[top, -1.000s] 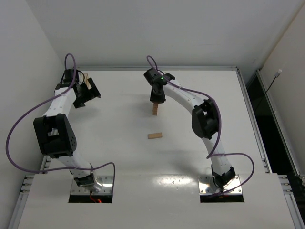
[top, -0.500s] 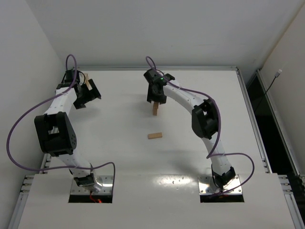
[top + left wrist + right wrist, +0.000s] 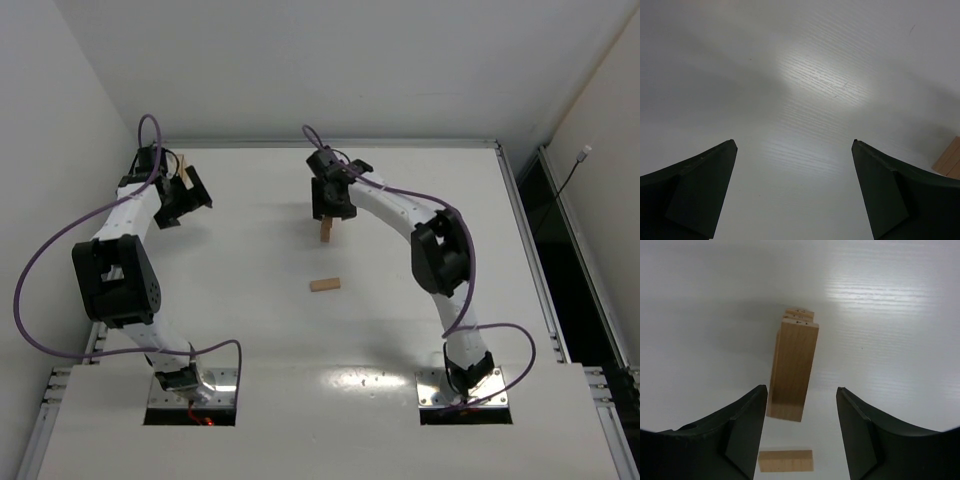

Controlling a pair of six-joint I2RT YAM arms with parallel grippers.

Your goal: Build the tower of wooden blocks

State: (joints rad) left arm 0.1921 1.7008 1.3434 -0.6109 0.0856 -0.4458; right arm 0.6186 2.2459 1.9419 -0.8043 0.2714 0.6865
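Observation:
The tower (image 3: 326, 230) is a narrow column of light-tan wood blocks standing mid-table. In the right wrist view the tower (image 3: 792, 367) shows from above, its top block between my fingers. My right gripper (image 3: 332, 210) is open just above and behind it, and the jaws (image 3: 800, 392) do not touch the wood. One loose wood block (image 3: 324, 285) lies flat nearer the arms and also shows in the right wrist view (image 3: 786, 460). My left gripper (image 3: 185, 203) is open and empty (image 3: 794, 145) at the far left. Another tan block (image 3: 182, 163) lies beside it; its corner shows in the left wrist view (image 3: 950, 161).
The white table (image 3: 250, 330) is bounded by a raised rim at the back (image 3: 400, 144) and a rail on the right (image 3: 520, 220). A white wall stands close on the left (image 3: 60, 150).
My right arm has shifted slightly, its elbow moving right, with the gripper now open wider over the tower. The tower, the loose block and the left arm have not moved.

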